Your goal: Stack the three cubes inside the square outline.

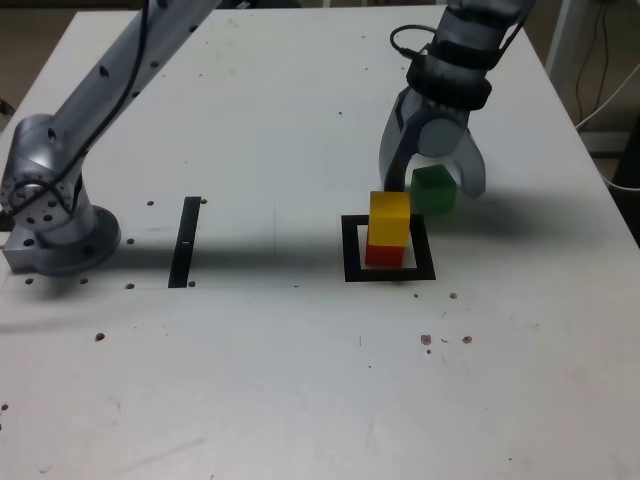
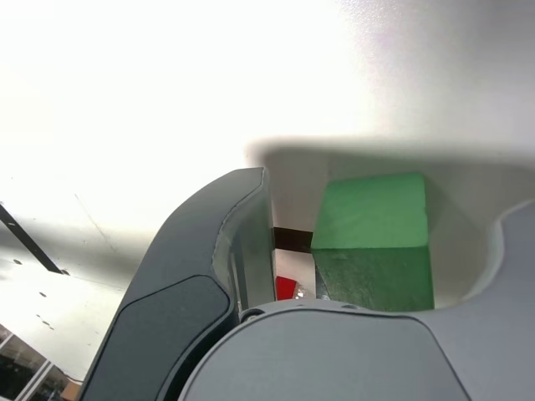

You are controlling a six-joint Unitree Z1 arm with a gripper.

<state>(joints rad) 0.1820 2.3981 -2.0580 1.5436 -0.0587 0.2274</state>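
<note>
In the exterior view the yellow cube (image 1: 389, 218) sits on top of the red cube (image 1: 384, 255), both inside the square outline (image 1: 352, 250). The green cube (image 1: 433, 190) rests on the table just behind and to the right of that stack. My gripper (image 1: 430, 186) is open, reaching down from above, with one finger on each side of the green cube. In the wrist view the green cube (image 2: 372, 213) lies between the spread fingers (image 2: 242, 251) with gaps on both sides. A sliver of the red cube (image 2: 286, 287) and of the square outline (image 2: 291, 239) shows past one finger.
A narrow black strip (image 1: 186, 240) lies on the white table toward the exterior view's left, near the arm's base (image 1: 55, 225). The table's right edge (image 1: 610, 190) is close to the gripper, with cables beyond it. Small dark holes dot the tabletop.
</note>
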